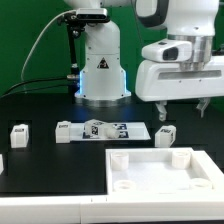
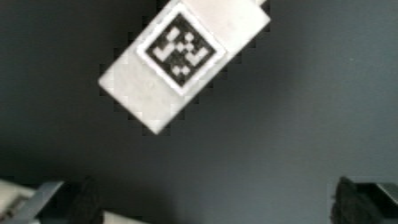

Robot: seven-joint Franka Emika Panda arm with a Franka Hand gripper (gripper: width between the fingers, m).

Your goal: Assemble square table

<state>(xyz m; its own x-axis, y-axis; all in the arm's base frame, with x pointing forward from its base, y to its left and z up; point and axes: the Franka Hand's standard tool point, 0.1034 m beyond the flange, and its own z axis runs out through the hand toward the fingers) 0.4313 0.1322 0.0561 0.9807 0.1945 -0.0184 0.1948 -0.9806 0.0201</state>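
Nearest, the square panel (image 1: 150, 172) lies flat on the table (image 1: 45, 165); it looks like rigid, light plastic and is probably slick. Just past its rim sits a leg (image 1: 166, 134), small and stiff, best pinched across its flat sides. Above hangs the tool (image 1: 185, 106), fingers spread, holding nothing.

Bright, even light on a dark bench (image 1: 40, 165).
The white square panel (image 1: 165, 172) glares at the bench's front edge; the wrist view is soft and blurred.

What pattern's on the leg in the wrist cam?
White leg carrying a black-and-white square tag. The wrist view shows it best.
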